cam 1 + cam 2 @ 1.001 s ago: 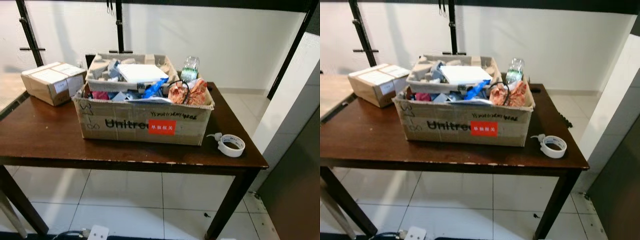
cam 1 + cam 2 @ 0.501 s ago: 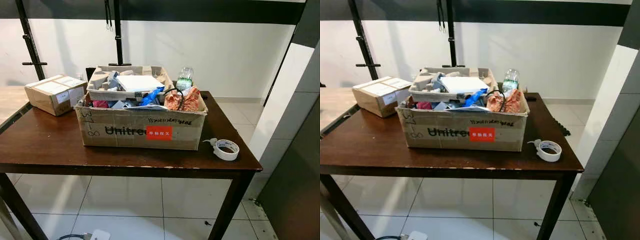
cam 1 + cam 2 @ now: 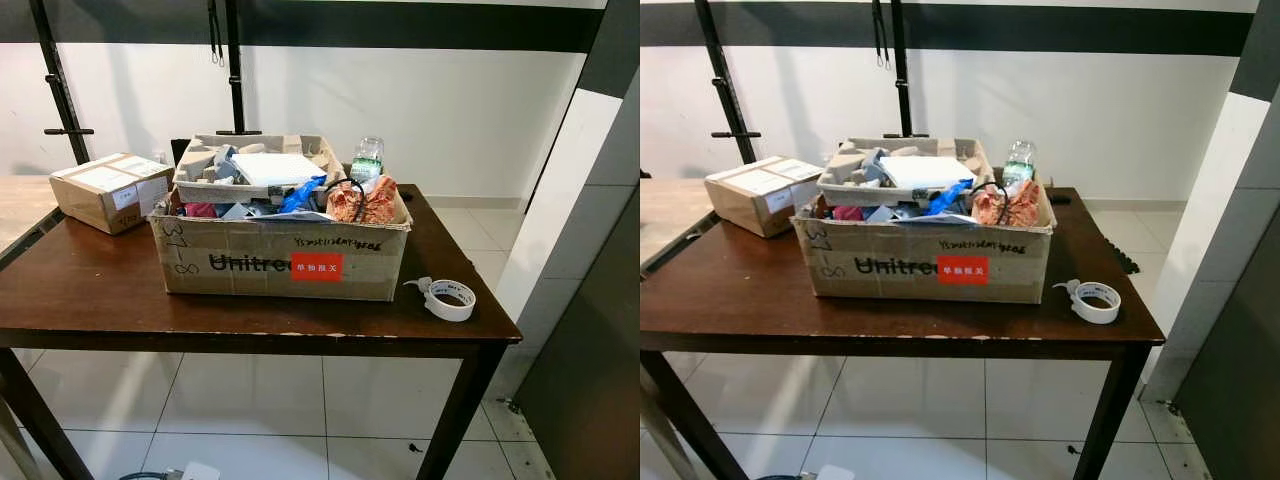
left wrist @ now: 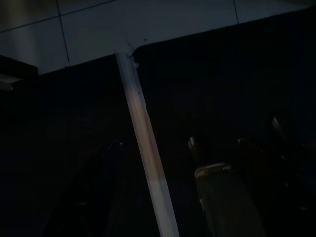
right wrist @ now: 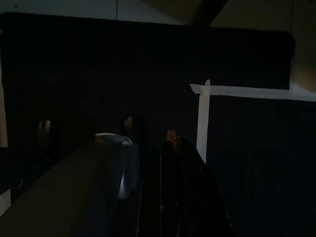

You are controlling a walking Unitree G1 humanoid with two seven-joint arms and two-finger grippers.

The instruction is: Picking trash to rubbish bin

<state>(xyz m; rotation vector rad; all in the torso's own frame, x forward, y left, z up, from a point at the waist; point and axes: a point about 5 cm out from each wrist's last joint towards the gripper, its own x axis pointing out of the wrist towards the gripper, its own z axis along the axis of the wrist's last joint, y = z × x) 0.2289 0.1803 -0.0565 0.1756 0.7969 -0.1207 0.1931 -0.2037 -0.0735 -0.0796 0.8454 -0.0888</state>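
Note:
A large open cardboard box [image 3: 280, 265] with black lettering and a red label stands in the middle of a dark wooden table [image 3: 90, 290]. It is heaped with trash: an orange crumpled wrapper [image 3: 362, 202], a blue scrap [image 3: 298, 195], a white flat box [image 3: 278, 167] and a grey pulp tray [image 3: 200, 185]. A clear plastic bottle [image 3: 367, 160] stands in the back of the box. My left gripper [image 4: 163, 158] and right gripper [image 5: 143, 140] hang low in dark shade over the floor, away from the table top.
A small sealed carton [image 3: 108, 190] sits at the table's back left. A roll of white tape [image 3: 450, 299] lies near the right front corner. Black metal posts [image 3: 232, 70] stand behind. A white wall pillar [image 3: 560, 190] is close on the right. White tiled floor lies below.
The camera has drawn back and tilted up a little, so the table looks slightly smaller and more wall shows. Nothing on the table has moved.

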